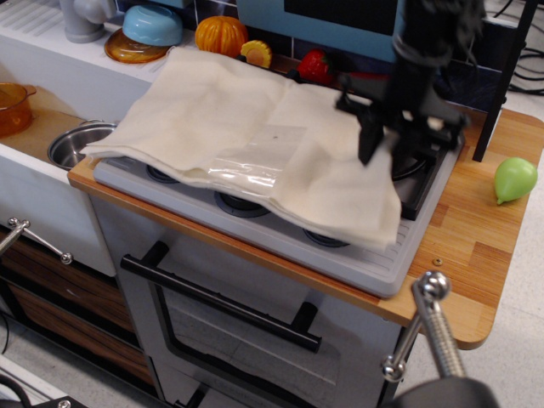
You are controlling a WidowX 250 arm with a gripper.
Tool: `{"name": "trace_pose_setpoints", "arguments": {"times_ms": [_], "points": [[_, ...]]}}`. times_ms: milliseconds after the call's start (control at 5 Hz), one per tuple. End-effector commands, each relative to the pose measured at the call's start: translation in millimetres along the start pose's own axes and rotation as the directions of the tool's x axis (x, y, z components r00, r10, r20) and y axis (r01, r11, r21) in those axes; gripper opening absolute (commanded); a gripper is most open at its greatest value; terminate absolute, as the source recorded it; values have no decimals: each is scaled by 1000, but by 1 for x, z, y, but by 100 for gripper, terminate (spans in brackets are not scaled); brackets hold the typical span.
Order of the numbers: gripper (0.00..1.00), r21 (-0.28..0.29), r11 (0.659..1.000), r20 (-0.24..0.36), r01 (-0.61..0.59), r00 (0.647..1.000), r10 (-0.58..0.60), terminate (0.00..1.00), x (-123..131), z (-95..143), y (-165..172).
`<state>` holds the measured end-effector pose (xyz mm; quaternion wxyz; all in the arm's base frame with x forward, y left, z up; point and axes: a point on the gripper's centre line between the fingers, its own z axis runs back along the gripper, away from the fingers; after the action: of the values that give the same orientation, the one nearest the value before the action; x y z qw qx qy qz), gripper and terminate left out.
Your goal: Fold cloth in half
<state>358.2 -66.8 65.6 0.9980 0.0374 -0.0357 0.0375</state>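
Note:
The cream cloth (229,119) lies over the grey stovetop (374,265), with a shiny translucent patch (255,163) and a small dark speck (274,133) near its middle. My black gripper (385,151) is at the cloth's right edge. Its fingers are drawn together on that edge and hold it raised and pulled leftward. The right edge now hangs in a fold over the cloth's right part. A dark burner grate (418,174) on the right of the stove is partly uncovered.
A green pear (515,178) lies on the wooden counter (484,246) at the right. A pumpkin (220,34), strawberry (314,65) and blue bowl (153,23) stand behind the stove. A metal pot (75,143) sits in the sink at left. The oven handle (221,306) is below.

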Motion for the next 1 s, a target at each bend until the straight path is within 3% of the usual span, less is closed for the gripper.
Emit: {"name": "trace_pose_setpoints", "arguments": {"times_ms": [0, 400, 600, 800], "points": [[0, -90, 996, 164, -6, 986, 21, 0, 10, 72, 51], [0, -58, 991, 97, 120, 989, -114, 0, 18, 68, 129], [0, -87, 977, 22, 193, 981, -192, 0, 20, 68, 163], [0, -66, 968, -30, 243, 969, -245, 0, 18, 60, 206]]}}
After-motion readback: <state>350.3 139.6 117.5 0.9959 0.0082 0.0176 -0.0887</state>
